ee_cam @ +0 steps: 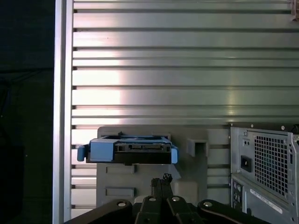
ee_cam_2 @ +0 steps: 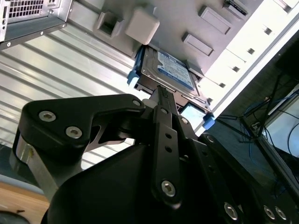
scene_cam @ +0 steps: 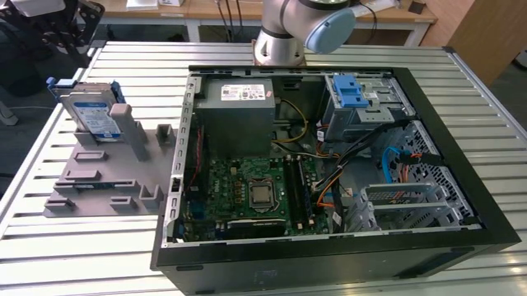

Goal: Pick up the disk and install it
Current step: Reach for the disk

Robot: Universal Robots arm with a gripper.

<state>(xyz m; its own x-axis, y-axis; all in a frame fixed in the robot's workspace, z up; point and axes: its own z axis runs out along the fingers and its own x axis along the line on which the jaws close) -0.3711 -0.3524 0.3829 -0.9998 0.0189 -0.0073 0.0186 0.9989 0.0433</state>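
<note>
The disk [scene_cam: 89, 114] stands upright on its edge in a slot of the grey plastic tray [scene_cam: 99, 179], at the exterior view's left. In the second wrist view it shows its silver body, blue-and-white label and blue bracket [ee_cam_2: 170, 70] [ee_cam: 135, 151]. My gripper [ee_cam: 163, 178] hangs clear of the disk, not touching it, its two black fingers [ee_cam_2: 163, 95] pressed together with nothing between them. The arm's base [scene_cam: 284, 37] stands at the table's far edge.
An open computer case [scene_cam: 329, 154] lies beside the tray, with motherboard, grey power supply box [scene_cam: 239, 117] and a blue-latched drive bay [scene_cam: 354, 95]. Its perforated back panel [ee_cam: 268, 163] is close to the tray. The slatted metal table [ee_cam: 187, 70] ends at an edge near the disk.
</note>
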